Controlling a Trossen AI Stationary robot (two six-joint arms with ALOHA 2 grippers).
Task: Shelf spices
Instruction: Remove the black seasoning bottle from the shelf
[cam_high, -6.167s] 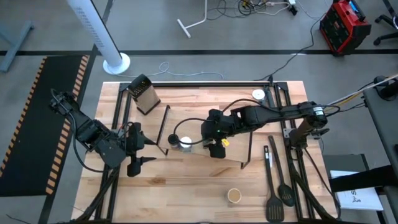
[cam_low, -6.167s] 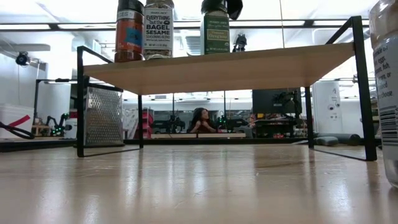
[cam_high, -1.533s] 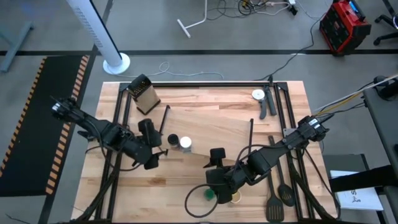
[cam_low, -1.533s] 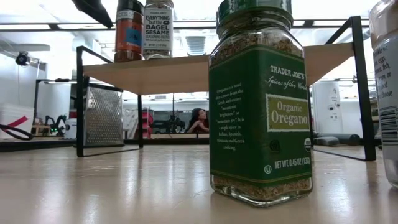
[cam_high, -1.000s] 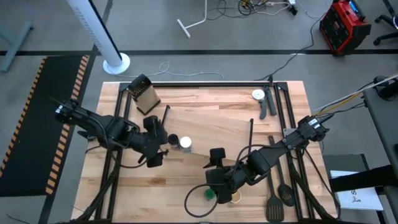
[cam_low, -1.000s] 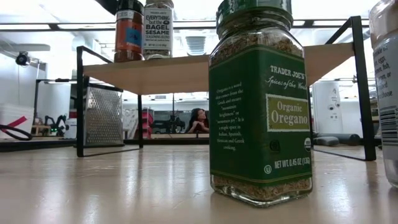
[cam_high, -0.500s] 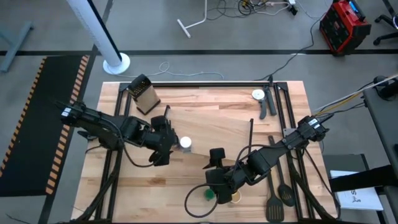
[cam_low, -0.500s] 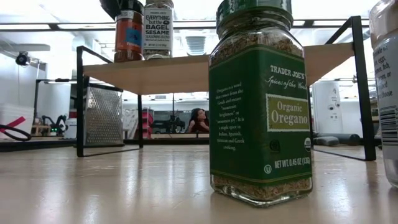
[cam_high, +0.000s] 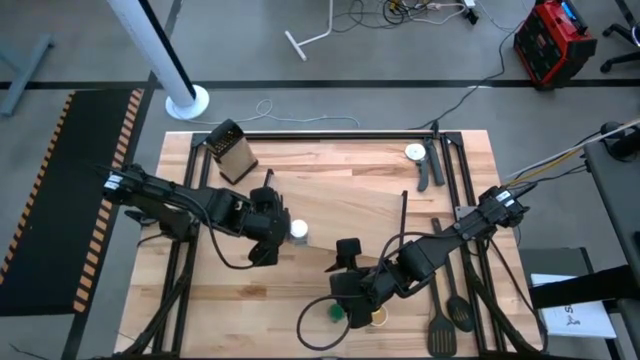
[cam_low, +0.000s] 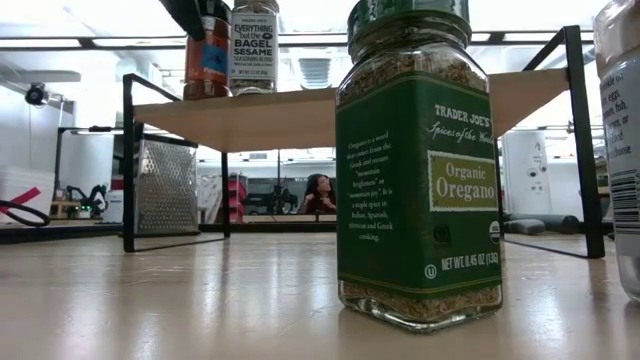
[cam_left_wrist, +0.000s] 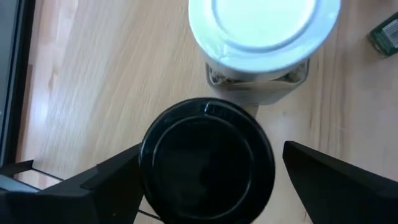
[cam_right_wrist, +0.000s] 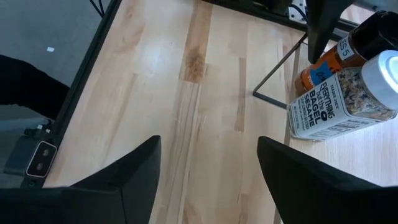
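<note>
The shelf (cam_high: 345, 205) stands mid-table, a light-wood board on black frame ends. On its left end stand the black-lidded jar (cam_left_wrist: 208, 163) with a red label (cam_low: 208, 55) and the white-lidded jar (cam_high: 298, 231). My left gripper (cam_high: 270, 228) is open above the black lid, one finger (cam_left_wrist: 93, 186) on each side of it. The green-lidded oregano jar (cam_low: 420, 170) stands on the table near the near edge (cam_high: 337, 311), beside the tan-lidded jar (cam_high: 378, 318). My right gripper (cam_high: 350, 292) hovers open over them, with nothing between its fingers. My left gripper comes at the black-lidded jar from above, pointing down, and its fingers straddle the lid (cam_left_wrist: 155, 155). One finger lies right against the lid's rim and the other (cam_left_wrist: 336, 180) stands a little apart. I cannot tell whether either one touches it. The jar stands upright on the shelf.
A box grater (cam_high: 232, 152) stands at the far left of the table and a white dial-faced object (cam_high: 416, 153) at the far right. Dark spatulas (cam_high: 447, 300) lie along the right edge. One person sits in the room behind (cam_low: 320, 192). Bare wood lies left of the green jar.
My left gripper has moved toward the table's right, from beside the shelf's left end to above the black-lidded jar, and has come down so that a finger now shows next to the jar's lid in the low view. The oregano jar has gone from the shelf to the table, and my right arm has moved toward the near edge.
</note>
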